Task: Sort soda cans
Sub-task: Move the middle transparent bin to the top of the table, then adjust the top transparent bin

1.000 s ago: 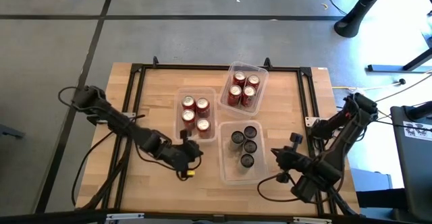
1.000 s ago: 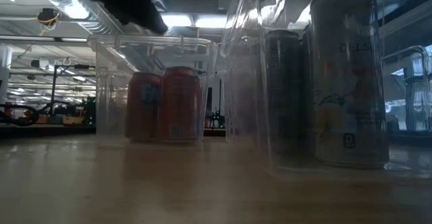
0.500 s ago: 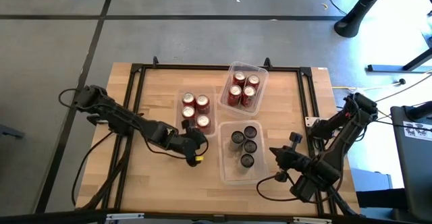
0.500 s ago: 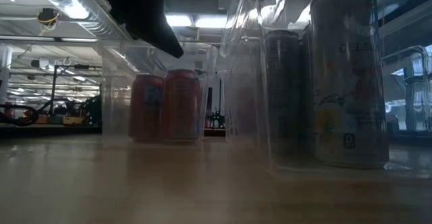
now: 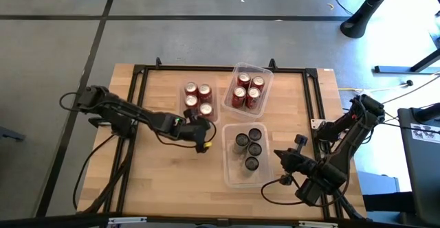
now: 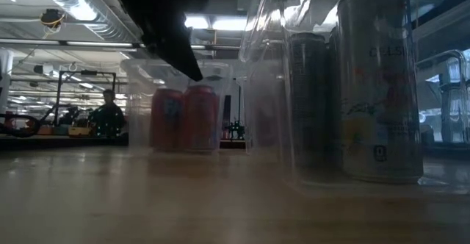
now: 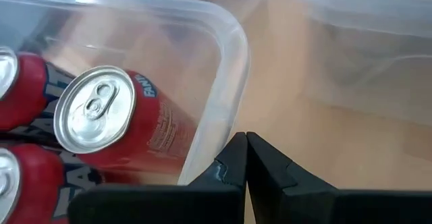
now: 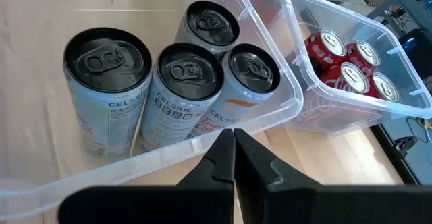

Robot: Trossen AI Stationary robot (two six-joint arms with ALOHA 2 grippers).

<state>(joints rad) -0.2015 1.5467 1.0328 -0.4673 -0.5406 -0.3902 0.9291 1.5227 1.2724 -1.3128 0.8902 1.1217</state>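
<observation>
Left wrist view: the left gripper [image 7: 241,158], jaws clenched on nothing, is pressed against the near wall of the clear bin [image 7: 226,82] of red soda cans [image 7: 111,119]; pushing is best kept low and centred.

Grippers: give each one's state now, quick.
Left gripper: shut, holding nothing, against the bin of red cans.
Right gripper: shut, holding nothing.
</observation>
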